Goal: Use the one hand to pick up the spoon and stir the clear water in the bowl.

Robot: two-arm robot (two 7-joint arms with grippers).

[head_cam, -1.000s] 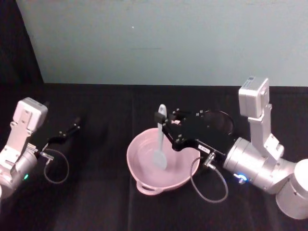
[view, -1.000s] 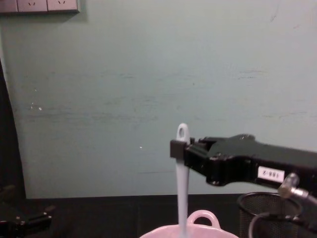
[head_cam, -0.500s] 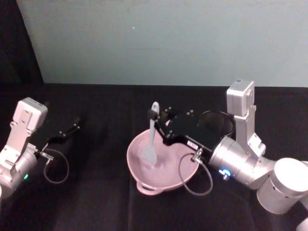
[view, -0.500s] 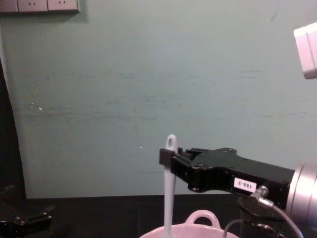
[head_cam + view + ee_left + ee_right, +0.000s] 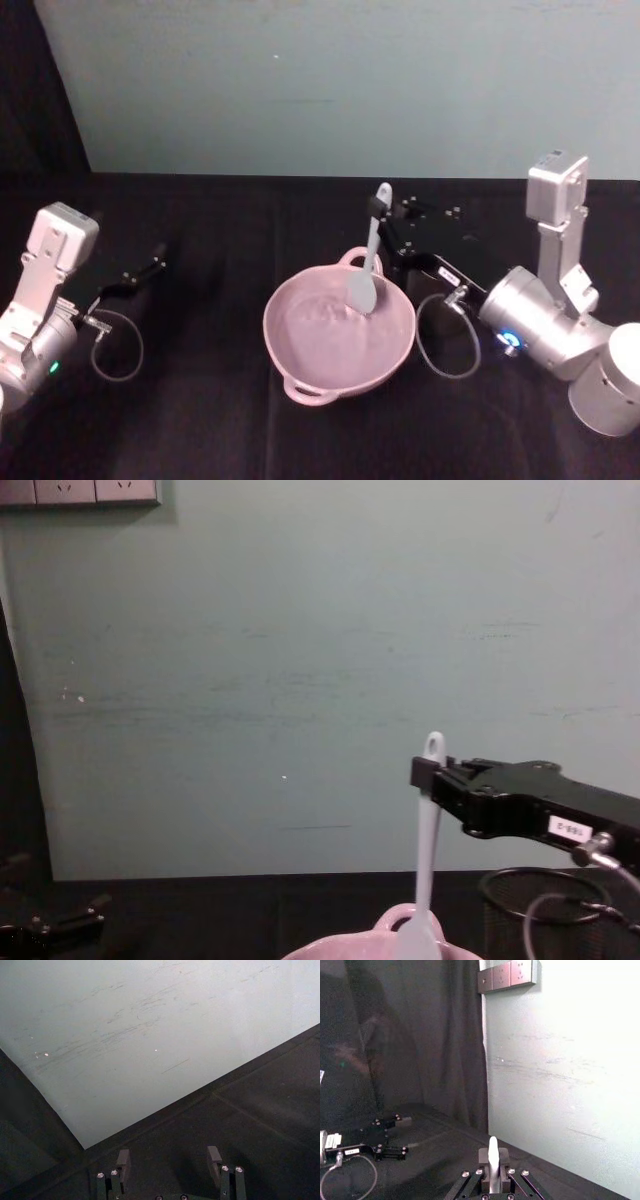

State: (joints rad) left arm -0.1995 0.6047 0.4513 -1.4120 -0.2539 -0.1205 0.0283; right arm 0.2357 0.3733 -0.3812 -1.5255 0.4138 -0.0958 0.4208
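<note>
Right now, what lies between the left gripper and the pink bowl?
Nothing: in the head view, bare black tablecloth separates the parked left gripper from the bowl. The right gripper holds the spoon at the bowl's far side.

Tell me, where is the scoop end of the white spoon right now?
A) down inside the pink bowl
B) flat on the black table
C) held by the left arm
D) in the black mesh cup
A: the right gripper holds the spoon upright by its handle top, and the scoop hangs inside the bowl near its far rim.
</note>
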